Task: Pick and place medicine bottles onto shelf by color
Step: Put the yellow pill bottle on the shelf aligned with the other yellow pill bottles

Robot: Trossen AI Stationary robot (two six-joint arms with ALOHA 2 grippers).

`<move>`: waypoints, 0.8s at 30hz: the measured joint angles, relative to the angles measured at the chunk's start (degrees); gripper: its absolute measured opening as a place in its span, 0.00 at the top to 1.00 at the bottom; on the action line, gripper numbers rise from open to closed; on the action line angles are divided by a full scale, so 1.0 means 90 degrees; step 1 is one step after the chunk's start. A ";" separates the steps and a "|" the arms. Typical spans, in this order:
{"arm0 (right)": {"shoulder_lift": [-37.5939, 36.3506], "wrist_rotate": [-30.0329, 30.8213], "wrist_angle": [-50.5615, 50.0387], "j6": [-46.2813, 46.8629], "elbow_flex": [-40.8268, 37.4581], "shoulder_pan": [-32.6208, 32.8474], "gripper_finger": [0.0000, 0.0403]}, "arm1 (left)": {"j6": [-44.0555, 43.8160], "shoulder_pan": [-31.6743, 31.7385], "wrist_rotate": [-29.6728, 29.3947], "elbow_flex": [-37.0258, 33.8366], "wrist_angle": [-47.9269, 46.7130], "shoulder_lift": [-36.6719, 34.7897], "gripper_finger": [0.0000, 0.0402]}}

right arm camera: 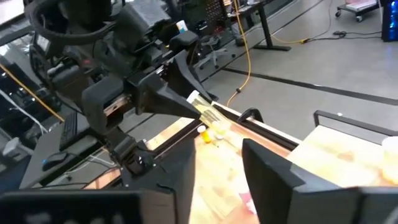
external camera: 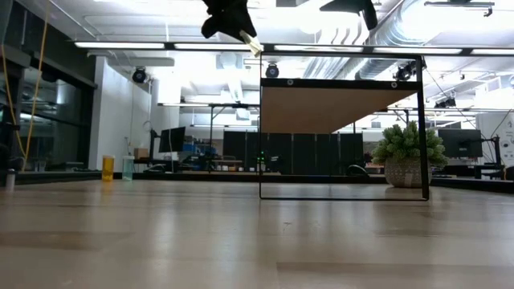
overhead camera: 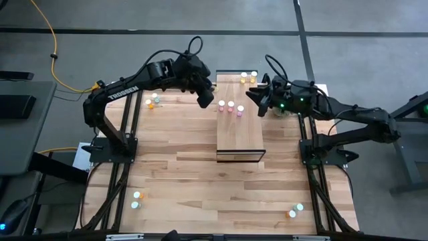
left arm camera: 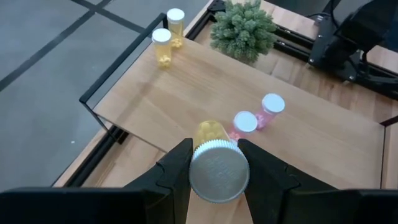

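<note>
My left gripper point(overhead camera: 204, 99) is shut on a yellow bottle with a white cap point(left arm camera: 217, 171), held in the air over the left edge of the shelf point(overhead camera: 239, 130); it also shows at the top of the low view point(external camera: 233, 20). On the shelf top stand two yellow bottles point(left arm camera: 168, 37) at the far end and pink bottles point(left arm camera: 258, 115) in a row near the middle. My right gripper point(overhead camera: 256, 100) is open and empty, above the shelf's right edge, facing the left gripper point(right arm camera: 217, 168). My left gripper pinches the yellow bottle between its two fingers point(left arm camera: 177, 168), which sit on opposite sides at the cap end point(left arm camera: 200, 149). The bottle point(external camera: 250, 42) lies along the fingers, cap toward the wrist, yellow body point(left arm camera: 210, 132) pointing out and down. It is lifted clear of the shelf.
More bottles stand on the table: a group at the far left point(overhead camera: 152, 100), a pair at the near left point(overhead camera: 137, 199), a pair at the near right point(overhead camera: 294, 211). A small potted plant point(left arm camera: 244, 28) stands at the shelf's right, under my right arm.
</note>
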 joint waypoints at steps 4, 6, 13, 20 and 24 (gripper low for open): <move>0.0029 0.0023 0.0005 0.0232 0.0000 -0.0139 0.83 | 0.0000 0.0000 -0.0002 0.0000 0.0125 -0.0002 0.72; 0.0054 0.0023 -0.0035 0.0295 0.0000 -0.0199 0.90 | -0.0002 0.0000 -0.0005 0.0000 0.0140 -0.0002 0.72; 0.0496 0.0025 0.0002 0.0690 0.0000 -0.0385 0.99 | -0.0022 0.0000 -0.0013 0.0000 0.0147 -0.0002 0.72; 0.1498 -0.0473 0.1277 0.0779 -0.0002 -0.0485 1.00 | -0.0236 0.0000 0.0048 0.0000 0.0329 -0.0002 0.72; 0.1890 -0.0480 0.2069 0.0968 -0.0002 -0.0613 1.00 | -0.0353 0.0000 0.0224 0.0000 0.0573 -0.0005 0.72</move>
